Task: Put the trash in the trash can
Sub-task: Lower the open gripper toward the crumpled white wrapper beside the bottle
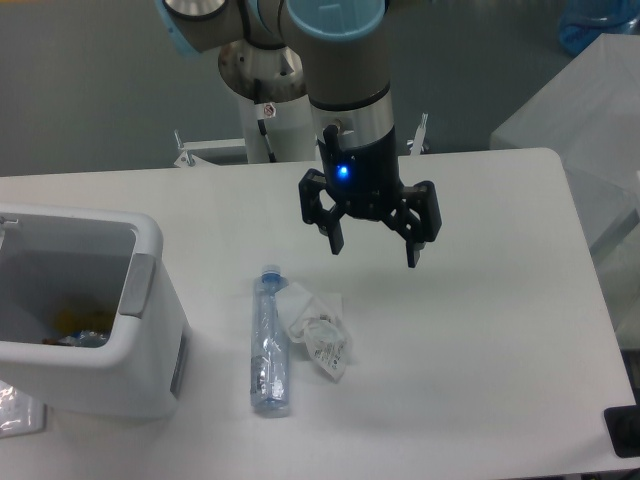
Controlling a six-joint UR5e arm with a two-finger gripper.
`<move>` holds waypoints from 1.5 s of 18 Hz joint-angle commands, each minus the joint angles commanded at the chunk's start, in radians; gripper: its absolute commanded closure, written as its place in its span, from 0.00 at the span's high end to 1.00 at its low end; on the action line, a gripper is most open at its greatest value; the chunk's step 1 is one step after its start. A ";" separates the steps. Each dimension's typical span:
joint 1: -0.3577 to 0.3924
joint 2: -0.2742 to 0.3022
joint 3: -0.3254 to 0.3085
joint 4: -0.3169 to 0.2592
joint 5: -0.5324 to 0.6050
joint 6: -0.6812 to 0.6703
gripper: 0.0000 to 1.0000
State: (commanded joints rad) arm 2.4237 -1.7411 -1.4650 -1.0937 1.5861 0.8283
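Note:
A slim clear plastic bottle (270,342) with a blue cap lies on the white table, cap toward the back. Just to its right lies a small crumpled clear-white wrapper (322,340), touching or nearly touching the bottle. The white boxy trash can (150,300) stands at the left edge of the view, with a grey panel on its right side and some coloured scraps inside. My gripper (373,249) hangs above the table, behind and to the right of the wrapper. Its fingers are spread wide and hold nothing.
The arm's base and mounting post (262,90) stand at the back edge of the table (480,350). A clear plastic piece (20,412) lies at the lower left beside the bin. A dark object (625,430) sits at the table's right front corner.

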 joint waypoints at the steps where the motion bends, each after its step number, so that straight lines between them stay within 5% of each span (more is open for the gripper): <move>1: 0.000 0.000 -0.003 0.000 0.002 0.000 1.00; 8: -0.002 -0.005 -0.053 0.015 0.003 0.002 1.00; 13: -0.005 0.043 -0.276 0.221 0.005 -0.017 1.00; 21: -0.023 0.023 -0.357 0.224 0.003 -0.023 1.00; 27: -0.057 -0.015 -0.405 0.224 0.054 0.225 1.00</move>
State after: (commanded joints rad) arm 2.3670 -1.7564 -1.8698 -0.8698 1.6398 1.0534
